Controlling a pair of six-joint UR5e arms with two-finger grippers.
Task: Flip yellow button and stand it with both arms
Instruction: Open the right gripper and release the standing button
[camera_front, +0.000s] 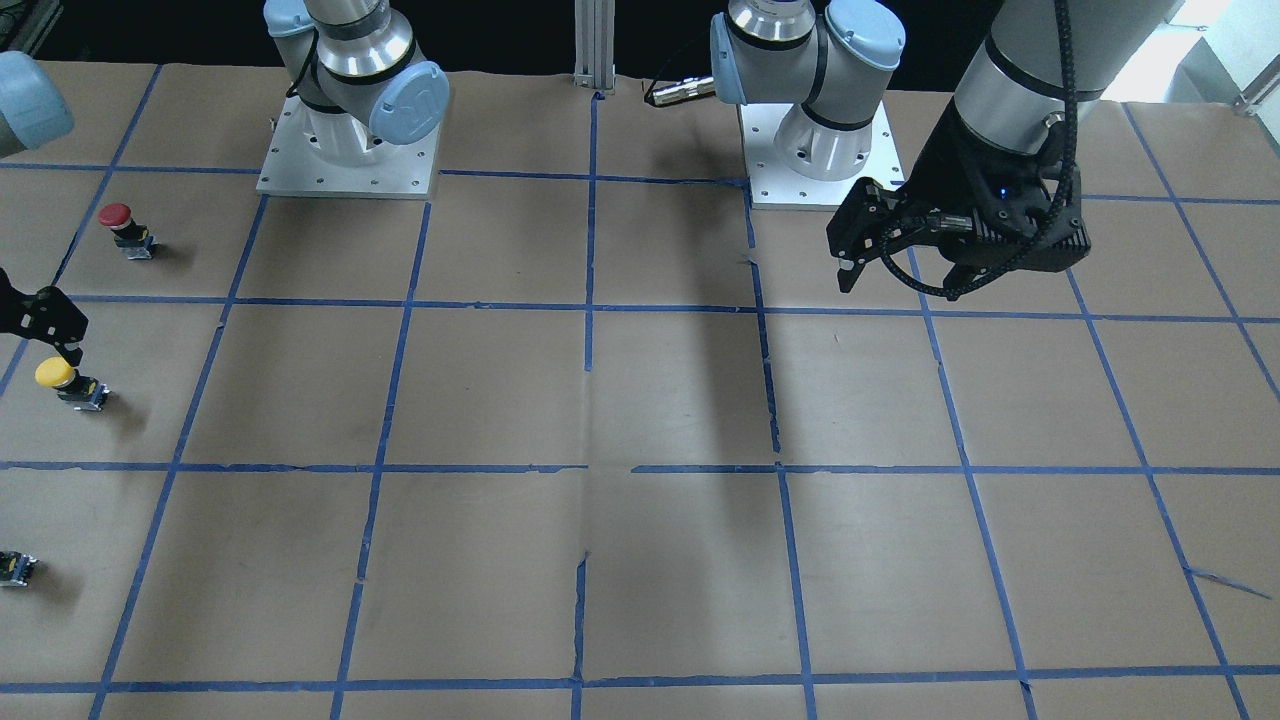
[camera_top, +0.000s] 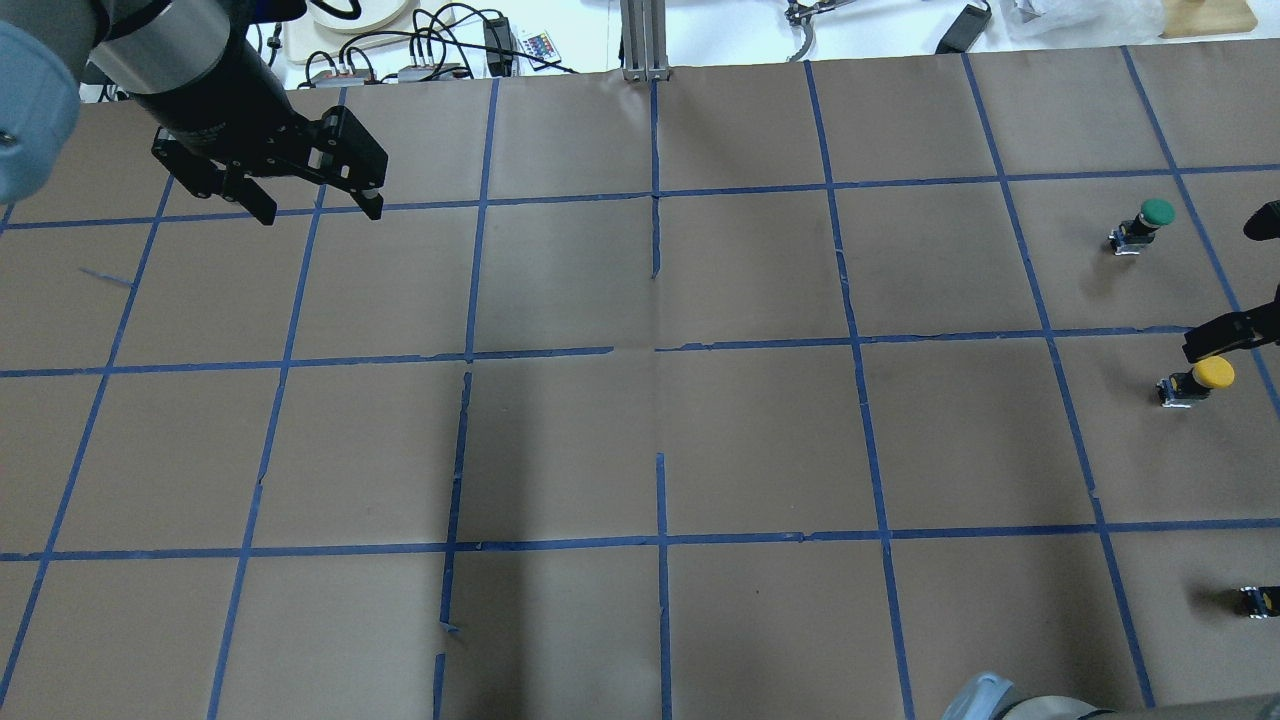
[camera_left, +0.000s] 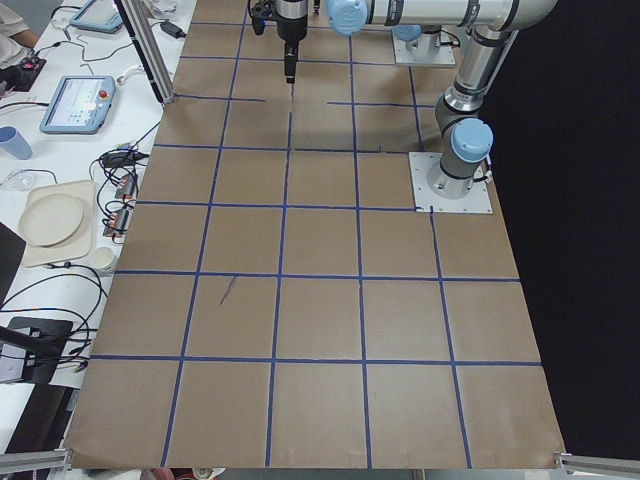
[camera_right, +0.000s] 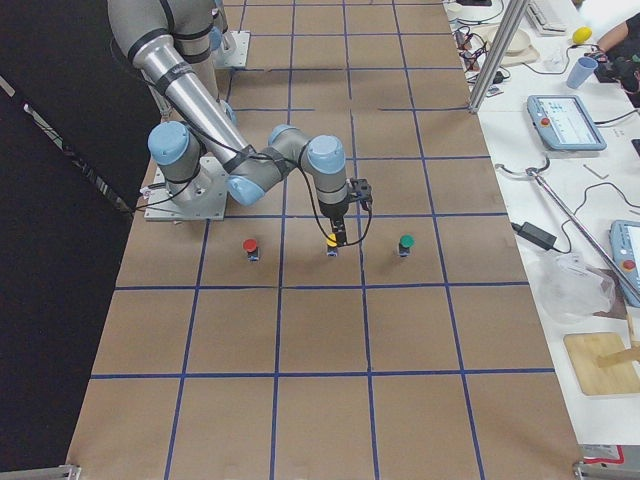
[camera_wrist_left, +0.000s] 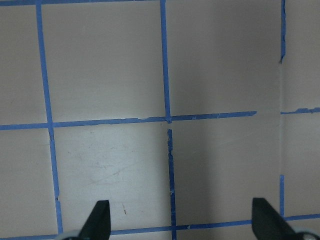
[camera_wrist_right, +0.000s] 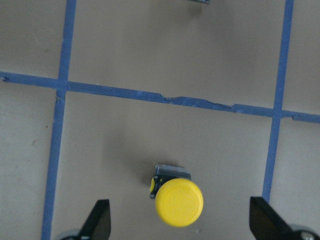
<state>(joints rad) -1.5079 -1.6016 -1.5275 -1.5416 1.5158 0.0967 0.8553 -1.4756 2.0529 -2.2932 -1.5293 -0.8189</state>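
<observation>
The yellow button (camera_wrist_right: 178, 201) sits on the brown paper near the table's right end, its cap facing up at the right wrist camera. It also shows in the front view (camera_front: 58, 375), the overhead view (camera_top: 1211, 374) and the right side view (camera_right: 332, 241). My right gripper (camera_wrist_right: 182, 222) is open and empty. It hangs just above the button, with a finger (camera_wrist_right: 100, 220) on each side and not touching it. My left gripper (camera_top: 320, 213) is open and empty. It is held high over the far left of the table and shows in the front view (camera_front: 900, 285) too.
A red-capped button (camera_front: 116, 216) and a green-capped button (camera_top: 1156, 212) stand on either side of the yellow one. The red-capped one is near the robot-side edge. The arm bases (camera_front: 348, 165) are bolted down. Cables and tools lie beyond the far edge.
</observation>
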